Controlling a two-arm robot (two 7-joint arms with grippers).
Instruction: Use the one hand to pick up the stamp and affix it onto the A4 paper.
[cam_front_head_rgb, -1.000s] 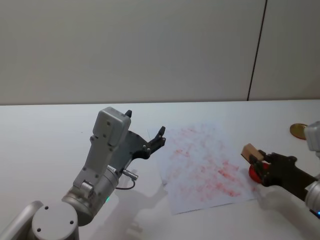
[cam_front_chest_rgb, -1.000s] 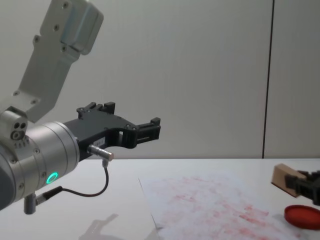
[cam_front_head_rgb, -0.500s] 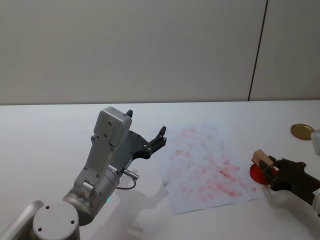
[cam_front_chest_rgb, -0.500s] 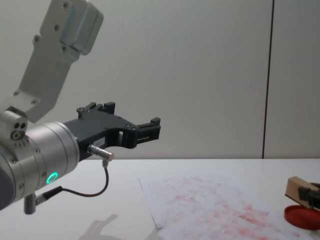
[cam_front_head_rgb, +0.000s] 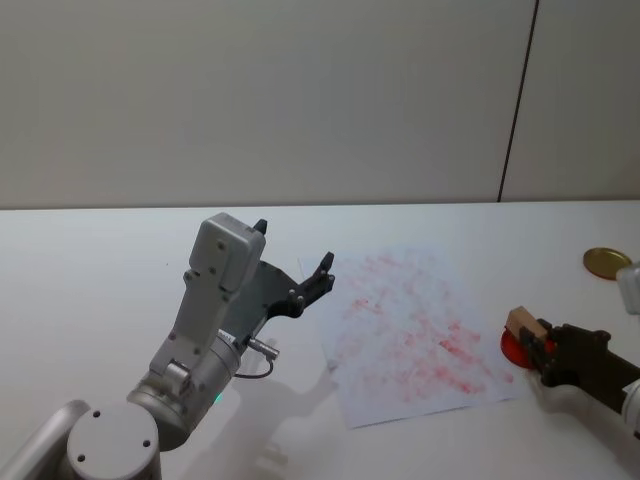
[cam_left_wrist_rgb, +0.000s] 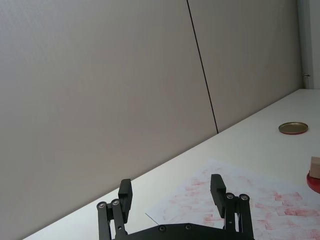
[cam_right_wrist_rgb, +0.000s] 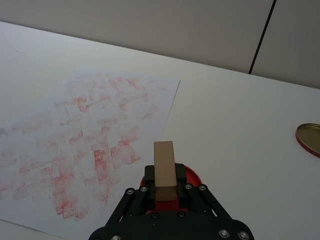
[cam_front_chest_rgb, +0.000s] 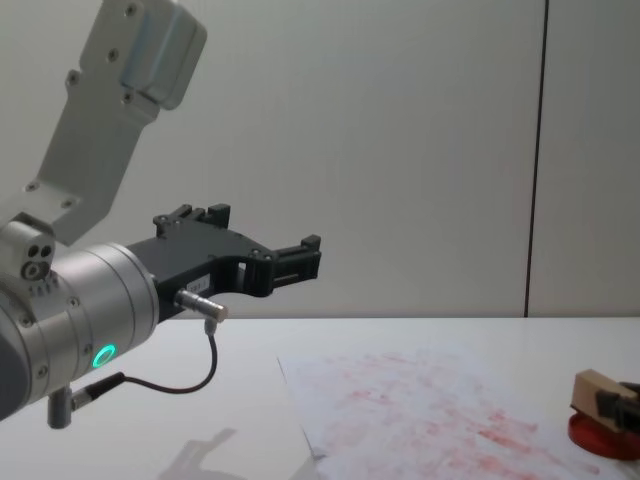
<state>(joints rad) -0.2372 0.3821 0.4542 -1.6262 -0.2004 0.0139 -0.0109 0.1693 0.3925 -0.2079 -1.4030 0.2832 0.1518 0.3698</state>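
Plain grey wall panels with one dark seam back a smooth white tabletop (cam_front_head_rgb: 100, 260), matte and bare along its left half. Working from the left, my left gripper (cam_front_head_rgb: 292, 268) hangs parked above the table at about nine o'clock from the sheet, its angular black fingers (cam_left_wrist_rgb: 216, 187) spread wide with nothing between them. Next comes the A4 paper (cam_front_head_rgb: 415, 335), thin and flat, its white face mottled all over with faint red block prints. At roughly four o'clock from the sheet's middle, just off its right edge, my right gripper (cam_front_head_rgb: 530, 335) is clamped on the stamp (cam_right_wrist_rgb: 165, 170), a light-tan rectangular wooden block with square edges, held low over the round red ink pad (cam_front_head_rgb: 513, 347); I cannot tell whether its face touches the pad. I judge this to be the putting-back step, so I would set the stamp straight down on the ink pad, keep the block level, then open my right gripper to let it go. Wood is rigid and should not slip much in the plastic jaws. Farther off at two o'clock lies a flat round brass-coloured lid (cam_front_head_rgb: 604, 262).
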